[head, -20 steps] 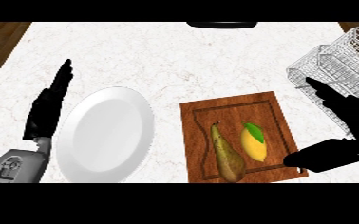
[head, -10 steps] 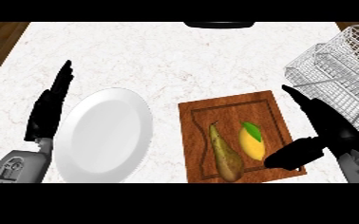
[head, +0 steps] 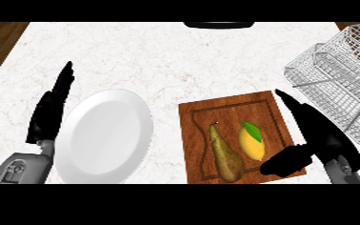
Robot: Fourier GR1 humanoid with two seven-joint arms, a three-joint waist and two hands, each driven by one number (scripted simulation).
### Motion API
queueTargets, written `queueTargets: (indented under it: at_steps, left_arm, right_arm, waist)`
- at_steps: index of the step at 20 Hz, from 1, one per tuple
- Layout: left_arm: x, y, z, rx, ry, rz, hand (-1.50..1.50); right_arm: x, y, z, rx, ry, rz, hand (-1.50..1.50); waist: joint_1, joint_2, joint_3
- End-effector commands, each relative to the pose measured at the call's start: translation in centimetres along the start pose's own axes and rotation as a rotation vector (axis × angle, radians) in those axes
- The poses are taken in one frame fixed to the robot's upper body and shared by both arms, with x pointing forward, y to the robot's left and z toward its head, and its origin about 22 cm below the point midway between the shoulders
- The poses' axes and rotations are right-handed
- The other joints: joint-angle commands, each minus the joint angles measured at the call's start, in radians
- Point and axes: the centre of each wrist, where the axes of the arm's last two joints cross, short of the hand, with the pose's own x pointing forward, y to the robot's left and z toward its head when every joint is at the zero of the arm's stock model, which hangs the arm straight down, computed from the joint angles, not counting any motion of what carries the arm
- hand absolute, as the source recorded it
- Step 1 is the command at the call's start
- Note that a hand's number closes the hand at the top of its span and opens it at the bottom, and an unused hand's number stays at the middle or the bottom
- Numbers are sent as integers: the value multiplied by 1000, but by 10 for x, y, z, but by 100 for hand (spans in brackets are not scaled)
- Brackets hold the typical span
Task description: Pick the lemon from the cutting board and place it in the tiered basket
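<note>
A yellow lemon with a green leaf lies on the wooden cutting board, right of a brownish pear. My right hand is open over the board's right edge, fingers stretched up along it and the thumb pointing left just below the lemon, not touching it. The white wire tiered basket stands at the right edge. My left hand rests open at the left, fingers up, beside the plate.
A large white plate lies left of the cutting board. A dark object sits at the counter's far edge. The counter's wooden border shows at the top left corner.
My right hand has moved left, from beside the board to over its right edge, closing in on the lemon. The left hand, lemon and pear have stayed put.
</note>
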Motion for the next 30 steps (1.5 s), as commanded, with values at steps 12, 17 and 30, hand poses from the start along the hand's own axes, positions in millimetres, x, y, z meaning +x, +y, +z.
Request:
queueTargets:
  at_steps: [12,17,30]
  left_arm:
    - [-4,-13,4,-1,8,-3,0]
    - [11,9,-8,-9,13,3,0]
    - [-2,11,-7,-3,6,-1,0]
  right_arm:
    - [10,27,-7,-8,173,40,-150]
    - [2,52,-26,32,215,51,-150]
    - [-4,61,-29,65,191,31,-150]
  waist:
    - [-4,1,0]
    - [0,2,1]
    - [-7,1,1]
